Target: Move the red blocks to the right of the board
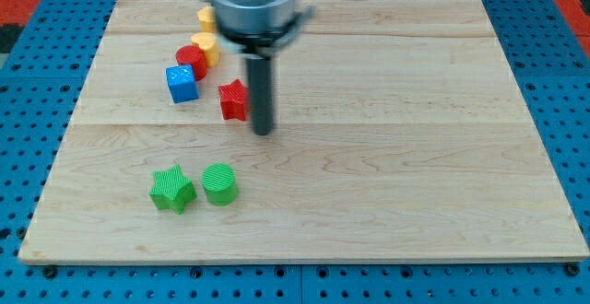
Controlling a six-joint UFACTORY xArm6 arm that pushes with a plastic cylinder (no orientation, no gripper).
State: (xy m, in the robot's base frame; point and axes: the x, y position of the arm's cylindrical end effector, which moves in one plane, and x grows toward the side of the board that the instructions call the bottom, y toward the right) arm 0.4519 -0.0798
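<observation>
A red star-shaped block [234, 99] lies on the wooden board [387, 184], left of centre. My tip [263, 131] is moving fast, low over the board, just right of and slightly below it, close to its right edge. A red cylinder [191, 62] sits up and to the left, touching a blue cube [182, 83] below it and a yellow block [206, 46] above it. The arm's grey body hides part of the board's top.
A second yellow block [206, 17] lies near the board's top edge, partly hidden by the arm. A green star [171, 190] and a green cylinder [220, 183] sit side by side at the lower left. Blue pegboard [562, 111] surrounds the board.
</observation>
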